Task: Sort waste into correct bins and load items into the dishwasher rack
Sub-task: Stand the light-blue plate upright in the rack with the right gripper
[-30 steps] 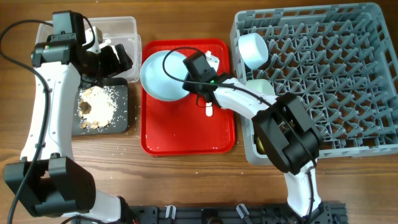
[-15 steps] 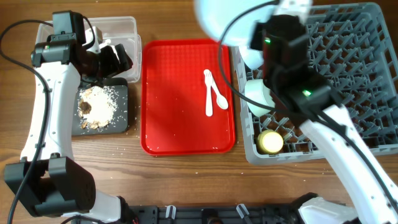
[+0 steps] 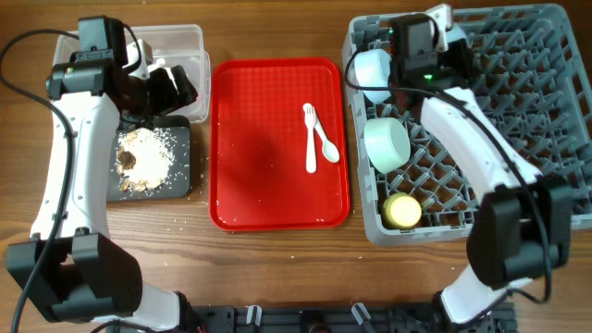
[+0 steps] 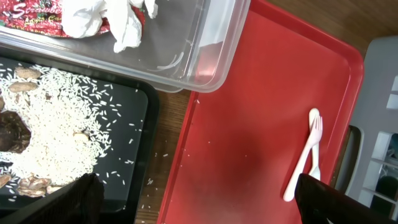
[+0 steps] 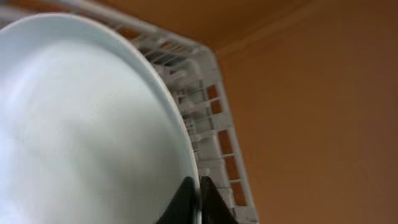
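My right gripper (image 3: 418,57) is over the far left part of the grey dishwasher rack (image 3: 518,120), shut on the rim of the pale blue plate (image 5: 81,124). The plate stands on edge against the rack lattice (image 5: 208,130); the fingertips (image 5: 199,200) pinch its edge. Two pale blue bowls (image 3: 374,72) (image 3: 387,143) and the yellow cup (image 3: 402,211) sit in the rack's left side. A white fork and a white spoon lie on the red tray. My left gripper (image 3: 171,88) is open and empty above the clear tub (image 3: 176,42) and black tray (image 3: 176,180).
The tub holds crumpled white paper (image 4: 106,18) and a red wrapper (image 4: 31,12). The black tray (image 4: 127,118) holds white rice and brown scraps (image 4: 37,124). The flat red tray (image 3: 268,185) lies in the middle. Loose grains lie on the wood (image 4: 165,158).
My right arm lifted the plate off the red tray and carried it right, over the rack's far left part. The fork and spoon are now uncovered. The left arm has not moved.
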Robot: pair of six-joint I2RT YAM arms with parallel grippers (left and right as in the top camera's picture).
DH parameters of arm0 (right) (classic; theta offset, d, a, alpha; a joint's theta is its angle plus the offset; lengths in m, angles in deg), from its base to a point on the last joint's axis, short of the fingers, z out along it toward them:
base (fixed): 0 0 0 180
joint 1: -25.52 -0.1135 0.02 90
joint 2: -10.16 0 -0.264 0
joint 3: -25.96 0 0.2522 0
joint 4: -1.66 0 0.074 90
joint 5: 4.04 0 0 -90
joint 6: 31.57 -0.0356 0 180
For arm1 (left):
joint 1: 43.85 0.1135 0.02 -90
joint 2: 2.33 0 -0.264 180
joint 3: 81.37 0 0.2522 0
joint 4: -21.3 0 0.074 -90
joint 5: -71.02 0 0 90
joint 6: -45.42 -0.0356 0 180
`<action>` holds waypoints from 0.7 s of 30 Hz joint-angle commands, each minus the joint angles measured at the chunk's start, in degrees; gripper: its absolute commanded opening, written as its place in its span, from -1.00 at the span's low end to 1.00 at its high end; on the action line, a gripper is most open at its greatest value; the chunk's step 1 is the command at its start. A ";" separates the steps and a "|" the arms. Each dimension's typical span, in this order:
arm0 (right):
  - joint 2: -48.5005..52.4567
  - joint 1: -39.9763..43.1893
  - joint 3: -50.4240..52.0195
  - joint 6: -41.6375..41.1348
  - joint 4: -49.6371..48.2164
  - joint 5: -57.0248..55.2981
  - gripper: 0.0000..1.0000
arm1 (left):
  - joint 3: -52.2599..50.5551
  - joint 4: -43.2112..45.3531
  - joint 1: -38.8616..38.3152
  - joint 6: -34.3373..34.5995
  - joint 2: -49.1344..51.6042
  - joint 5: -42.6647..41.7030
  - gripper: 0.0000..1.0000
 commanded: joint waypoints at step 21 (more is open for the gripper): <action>4.61 -13.14 -6.27 -40.24 13.03 66.01 0.52 | 0.55 -0.02 0.15 -0.07 -0.20 0.09 1.00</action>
